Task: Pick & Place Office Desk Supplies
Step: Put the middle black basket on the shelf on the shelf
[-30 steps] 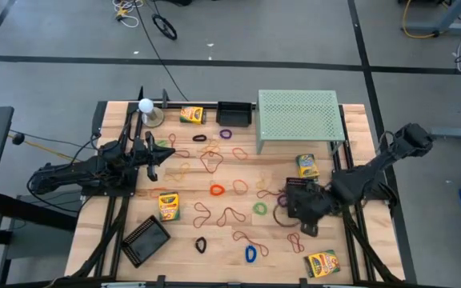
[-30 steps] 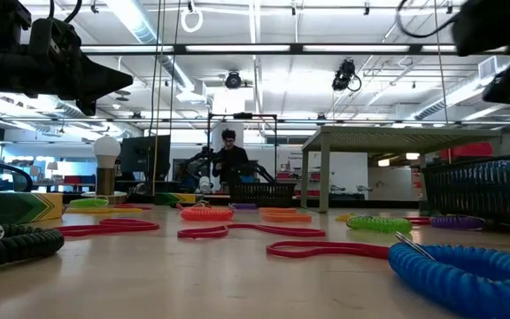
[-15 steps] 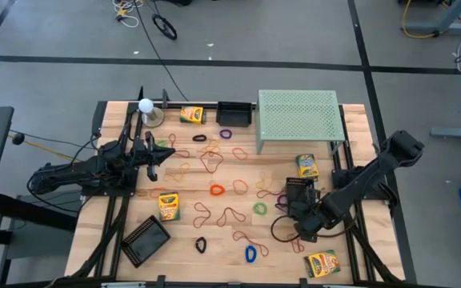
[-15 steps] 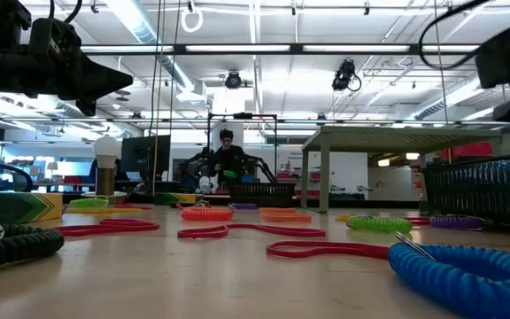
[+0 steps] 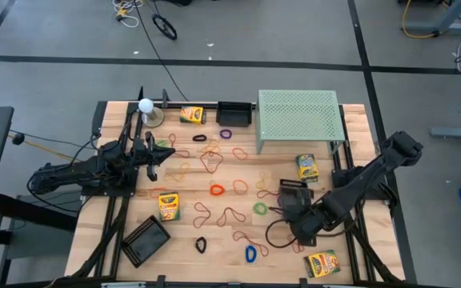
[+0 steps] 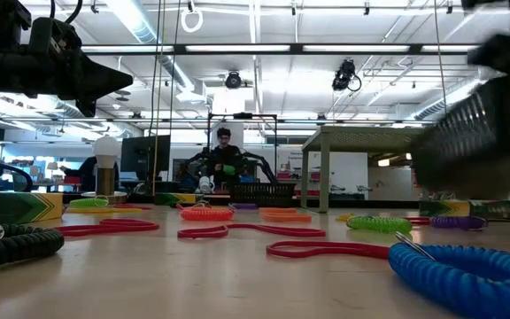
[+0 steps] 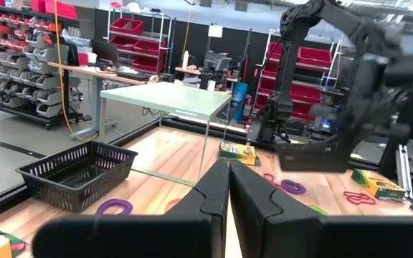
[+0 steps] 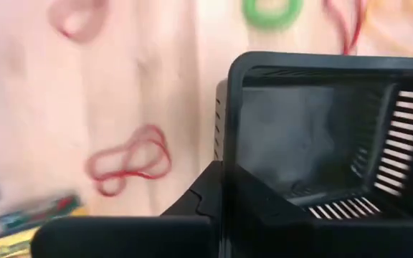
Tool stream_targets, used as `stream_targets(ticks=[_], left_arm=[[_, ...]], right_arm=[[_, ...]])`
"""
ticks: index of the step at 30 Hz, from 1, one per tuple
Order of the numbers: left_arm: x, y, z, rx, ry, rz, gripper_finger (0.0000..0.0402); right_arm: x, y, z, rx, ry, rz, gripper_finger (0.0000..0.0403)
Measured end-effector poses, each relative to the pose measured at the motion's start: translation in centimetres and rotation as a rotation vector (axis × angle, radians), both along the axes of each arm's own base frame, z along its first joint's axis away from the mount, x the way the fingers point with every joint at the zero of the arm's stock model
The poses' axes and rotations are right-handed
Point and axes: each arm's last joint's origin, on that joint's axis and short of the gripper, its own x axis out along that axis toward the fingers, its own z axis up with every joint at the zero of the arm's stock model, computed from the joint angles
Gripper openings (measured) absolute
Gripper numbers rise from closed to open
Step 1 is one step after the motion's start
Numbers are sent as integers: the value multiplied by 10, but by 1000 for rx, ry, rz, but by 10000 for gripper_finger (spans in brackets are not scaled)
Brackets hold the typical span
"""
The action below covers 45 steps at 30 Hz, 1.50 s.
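My right gripper is shut on a black mesh tray above the table's right half; the tray shows blurred and tipped in the low view. My left gripper stays shut and empty over the left side. Two more black mesh trays rest on their bases, one at the far edge and one at the near left. Crayon boxes and many rubber-band loops lie flat on the wood. My right gripper pinches one side wall of the tray at its rim, with one finger inside the tray and the other outside. The fingers come from above, slanting down. The tray is lifted clear of the table and tilted.
A pale green perforated shelf stands on legs at the far right. A white ball on a stand is at the far left. A blue coiled loop lies close to the low camera. A person sits in the room beyond.
My right gripper has shifted toward the table's near edge and then come up with the black mesh tray. The tray stood flat on the table before; now it is lifted clear and tipped.
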Motion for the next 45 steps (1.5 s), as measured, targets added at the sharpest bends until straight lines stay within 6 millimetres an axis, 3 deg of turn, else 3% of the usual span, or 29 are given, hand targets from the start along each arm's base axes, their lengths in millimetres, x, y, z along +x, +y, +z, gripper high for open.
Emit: stream_targets(ticks=[5,9,14,19,24,31,38,45], left_arm=[[0,0,0,0,0,0,20],[0,0,0,0,0,1,20],[0,0,0,0,0,1,20],[0,0,0,0,0,1,20],[0,1,0,30,8,27,20],[-1,2,0,43,14,68,20],[-1,2,0,40,13,69,20],[-1,2,3,4,-29,60,20]], right_arm=[[20,-15,66,-116,-141,58,12],[35,-48,111,-233,-216,62,9],[36,-112,144,-351,-120,64,9],[4,-182,159,-418,3,50,7],[-36,-228,148,-415,89,96,7],[-71,-265,107,-359,162,41,8],[-89,-283,78,-325,210,26,8],[-97,-291,69,-315,248,37,8]])
